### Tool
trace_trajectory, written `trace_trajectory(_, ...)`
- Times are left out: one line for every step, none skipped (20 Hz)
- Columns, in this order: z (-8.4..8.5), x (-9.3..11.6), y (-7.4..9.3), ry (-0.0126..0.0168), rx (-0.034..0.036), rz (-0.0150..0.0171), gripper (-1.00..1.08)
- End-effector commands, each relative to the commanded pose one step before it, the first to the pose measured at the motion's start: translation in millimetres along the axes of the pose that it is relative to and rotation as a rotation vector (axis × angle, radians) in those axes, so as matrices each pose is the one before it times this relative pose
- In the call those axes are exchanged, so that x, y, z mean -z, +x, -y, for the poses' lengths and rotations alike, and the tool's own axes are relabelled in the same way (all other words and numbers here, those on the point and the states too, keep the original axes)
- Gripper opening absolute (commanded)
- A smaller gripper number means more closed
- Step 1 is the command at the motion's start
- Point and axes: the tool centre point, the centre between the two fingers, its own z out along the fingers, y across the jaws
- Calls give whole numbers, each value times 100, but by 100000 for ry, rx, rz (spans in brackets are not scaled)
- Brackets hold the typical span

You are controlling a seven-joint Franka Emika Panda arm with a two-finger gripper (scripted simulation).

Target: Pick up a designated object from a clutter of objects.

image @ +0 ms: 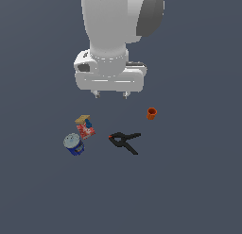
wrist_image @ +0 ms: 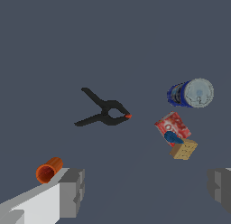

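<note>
Five items seen on surface (image: 189, 190) below jaws (image: 111, 94), none touched. Jaws spread wide, nothing held. Tiny blue piece (wrist_image: 173, 137) seen lying against red box (wrist_image: 173, 129), by its tan end. Blue can (wrist_image: 190, 94) just beside box. Black clamp (wrist_image: 104, 112) and orange cup (wrist_image: 48, 170) set apart.

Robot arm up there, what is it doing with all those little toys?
The robot's gripper hangs open above the floor, holding nothing. Below it lie a red box with a small blue piece on it, a blue can, a black clamp and an orange cup. It hasn't picked anything up yet.
</note>
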Motion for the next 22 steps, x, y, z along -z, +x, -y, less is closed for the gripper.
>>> trace_trajectory(-1,0,0,0,0,0,100)
trace_trajectory(32,-24,-7,-22,140,62,100)
trace_trajectory(95,-72,-18,-62,413,187,100)
trace_trajectory(154,-116,-32,-102,673,307,100)
trace_trajectory(218,-158,-44,-144,929,429,100)
trace_trajectory(283,-192,-55,-186,1160,546,100)
trace_trajectory(300,-185,-56,-198,1167,565,100)
trace_trajectory(264,-141,-47,-175,952,481,100)
trace_trajectory(225,-96,-39,-149,729,391,100)
trace_trajectory(177,-51,-30,-118,486,289,100)
trace_trajectory(116,-8,-19,-77,227,168,100)
trace_trajectory(32,44,-25,0,0,0,100)
trace_trajectory(-4,-1,20,-13,-97,0,100)
trace_trajectory(-62,-9,11,37,-86,-75,100)
trace_trajectory(-77,-38,10,54,18,-80,100)
trace_trajectory(-84,-81,17,47,121,-47,100)
trace_trajectory(-93,-110,16,64,235,-50,100)
trace_trajectory(-112,-146,18,70,321,-44,100)
trace_trajectory(-132,-179,20,81,404,-45,100)
trace_trajectory(-154,-211,21,94,476,-53,100)
trace_trajectory(-184,-238,22,108,523,-72,100)
trace_trajectory(-216,-268,23,126,576,-98,100)
